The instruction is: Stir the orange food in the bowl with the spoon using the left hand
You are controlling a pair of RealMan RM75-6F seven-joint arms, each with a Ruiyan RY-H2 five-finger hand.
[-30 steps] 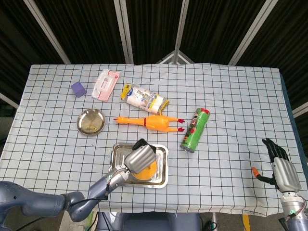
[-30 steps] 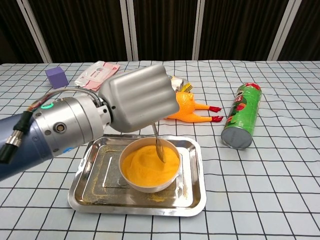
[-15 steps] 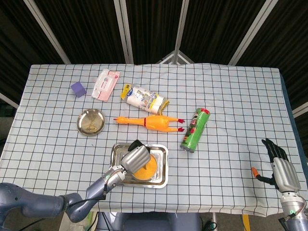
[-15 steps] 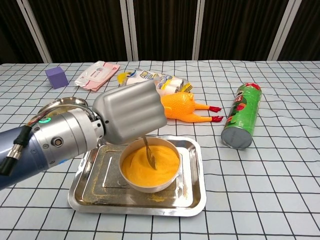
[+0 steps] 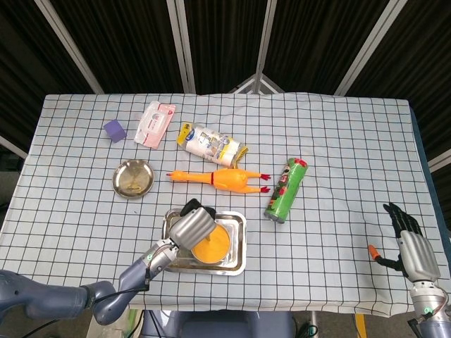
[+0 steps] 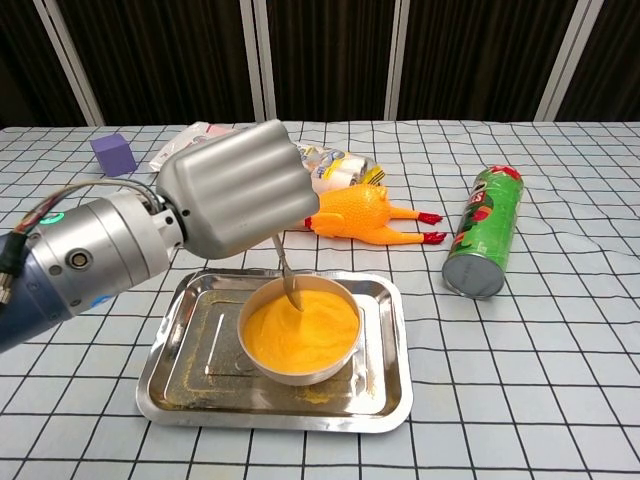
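A cream-white bowl (image 6: 300, 370) full of orange food (image 6: 305, 328) stands in a metal tray (image 6: 175, 372) near the table's front edge. My left hand (image 6: 232, 190) hovers over the bowl's back left side and grips a metal spoon (image 6: 286, 280), whose tip dips into the food near the far rim. In the head view the left hand (image 5: 192, 225) covers the bowl's left part, with orange food (image 5: 215, 246) showing beside it. My right hand (image 5: 410, 248) hovers over the table near its right edge with its fingers spread and nothing in it.
Behind the tray lie a rubber chicken (image 6: 368, 213), a green chips can (image 6: 483, 232) on its side, a snack bag (image 5: 210, 144), a pink wipes pack (image 5: 154, 123), a purple cube (image 6: 113, 153) and a small metal dish (image 5: 133, 178).
My left hand has moved a little leftward over the bowl, carrying the spoon tip slightly to the left in the food. The right hand has stayed still.
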